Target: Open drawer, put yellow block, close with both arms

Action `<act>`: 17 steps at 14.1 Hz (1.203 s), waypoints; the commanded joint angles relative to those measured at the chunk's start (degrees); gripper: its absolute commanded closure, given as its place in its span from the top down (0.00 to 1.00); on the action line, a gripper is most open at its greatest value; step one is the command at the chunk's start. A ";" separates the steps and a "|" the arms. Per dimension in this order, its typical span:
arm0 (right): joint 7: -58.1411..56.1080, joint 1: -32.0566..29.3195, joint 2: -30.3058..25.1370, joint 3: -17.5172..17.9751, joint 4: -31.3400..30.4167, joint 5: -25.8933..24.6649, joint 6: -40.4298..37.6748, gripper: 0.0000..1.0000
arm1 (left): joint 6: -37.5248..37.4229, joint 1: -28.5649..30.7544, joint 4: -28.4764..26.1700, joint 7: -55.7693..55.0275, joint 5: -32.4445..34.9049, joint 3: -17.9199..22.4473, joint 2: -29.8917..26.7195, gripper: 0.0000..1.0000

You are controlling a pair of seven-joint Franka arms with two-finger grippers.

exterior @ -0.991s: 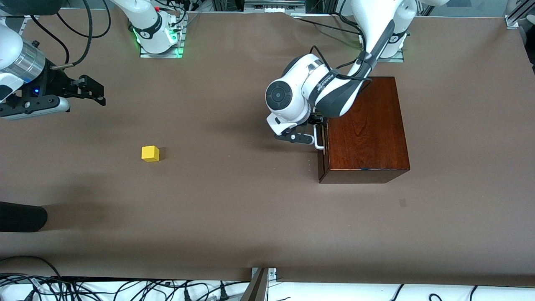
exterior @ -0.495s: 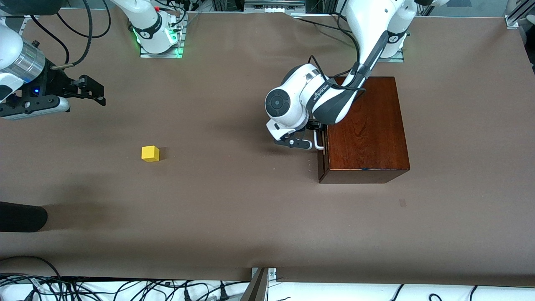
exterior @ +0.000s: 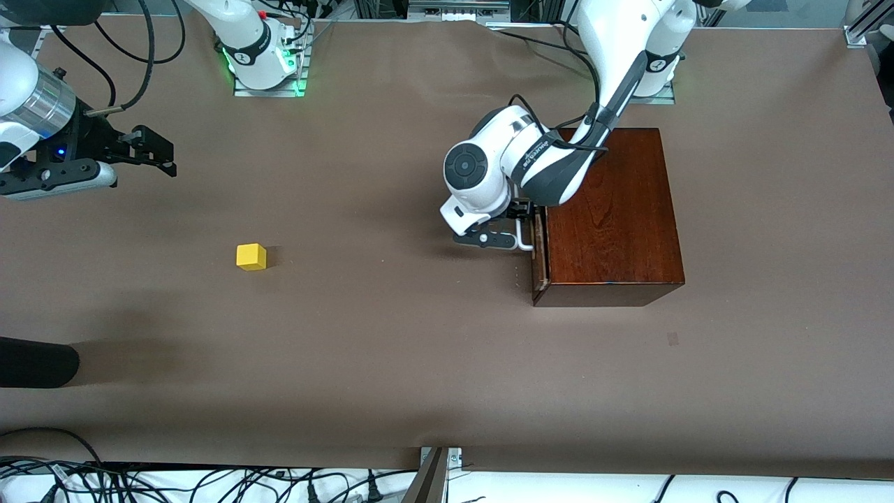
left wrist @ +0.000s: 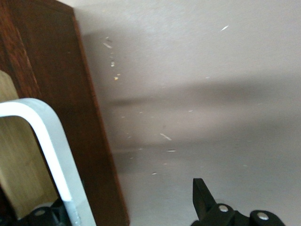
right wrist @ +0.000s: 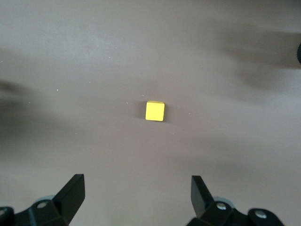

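The dark reddish-brown wooden box (exterior: pixel 607 209) stands toward the left arm's end of the table. Its drawer (exterior: pixel 536 246) is out by a narrow sliver. My left gripper (exterior: pixel 518 236) is at the white handle (exterior: pixel 524 242), open, with one finger hooked inside the handle loop. The left wrist view shows the handle (left wrist: pixel 47 141), the dark drawer front (left wrist: pixel 96 141), pale wood (left wrist: pixel 16 165) and one fingertip (left wrist: pixel 201 195). The yellow block (exterior: pixel 251 256) lies on the table toward the right arm's end. My right gripper (exterior: pixel 159 150) waits open above the table, the block (right wrist: pixel 154 111) ahead of its fingers.
A dark rounded object (exterior: pixel 35 362) lies at the table's edge at the right arm's end, nearer the front camera than the block. Cables (exterior: pixel 209 482) run below the table's near edge. Brown table (exterior: pixel 391 335) lies between the block and the box.
My left gripper has moved a little away from the box toward the right arm's end, taking the handle along. The drawer has come out slightly. The right arm has not moved.
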 commanded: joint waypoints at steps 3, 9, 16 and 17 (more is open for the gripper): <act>-0.40 -0.29 0.44 0.20 1.35 -0.76 -0.60 1.00 | 10.34 -4.64 3.35 -0.17 -5.49 -0.26 2.28 1.00; -0.31 -0.38 0.44 0.02 1.27 -0.67 -0.60 1.00 | 10.96 -7.11 6.62 -0.52 -5.31 -0.17 6.42 1.00; 0.30 -0.29 0.79 -0.16 1.44 -0.06 0.18 1.00 | 15.88 -8.34 6.88 -2.01 -5.05 0.18 8.97 1.00; 0.30 -0.20 0.87 -0.16 1.62 -0.23 0.19 1.00 | 15.79 -8.34 6.88 -2.01 -4.96 0.18 8.97 1.00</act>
